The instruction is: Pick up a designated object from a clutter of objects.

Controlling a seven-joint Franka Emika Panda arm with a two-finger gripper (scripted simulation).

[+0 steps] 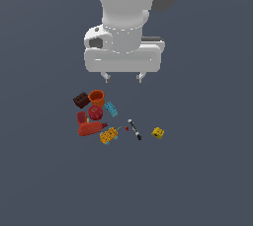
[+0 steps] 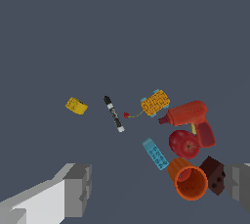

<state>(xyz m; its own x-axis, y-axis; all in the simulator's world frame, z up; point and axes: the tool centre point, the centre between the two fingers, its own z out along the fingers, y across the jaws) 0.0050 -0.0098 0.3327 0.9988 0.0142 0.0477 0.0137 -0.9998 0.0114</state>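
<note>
The marker-like stick (image 1: 134, 129), black with a white middle band, lies flat on the grey floor to the exterior view's right of the clutter; it also shows in the wrist view (image 2: 113, 114). The clutter holds a dark brown brick (image 1: 81, 99), orange cup (image 1: 97, 97), red apple (image 1: 95, 113), cyan piece (image 1: 110, 108), red gun-shaped tool (image 1: 90, 128) and a yellow-orange block (image 1: 108, 134). My gripper (image 1: 123, 77) hangs open and empty well above the floor, behind the objects. Its fingers (image 2: 77, 190) frame the wrist view's near edge.
A small yellow block (image 1: 157, 132) lies alone to the exterior view's right of the stick. A tiny red bead (image 1: 127, 128) sits between the stick and the yellow-orange block. The floor is plain grey.
</note>
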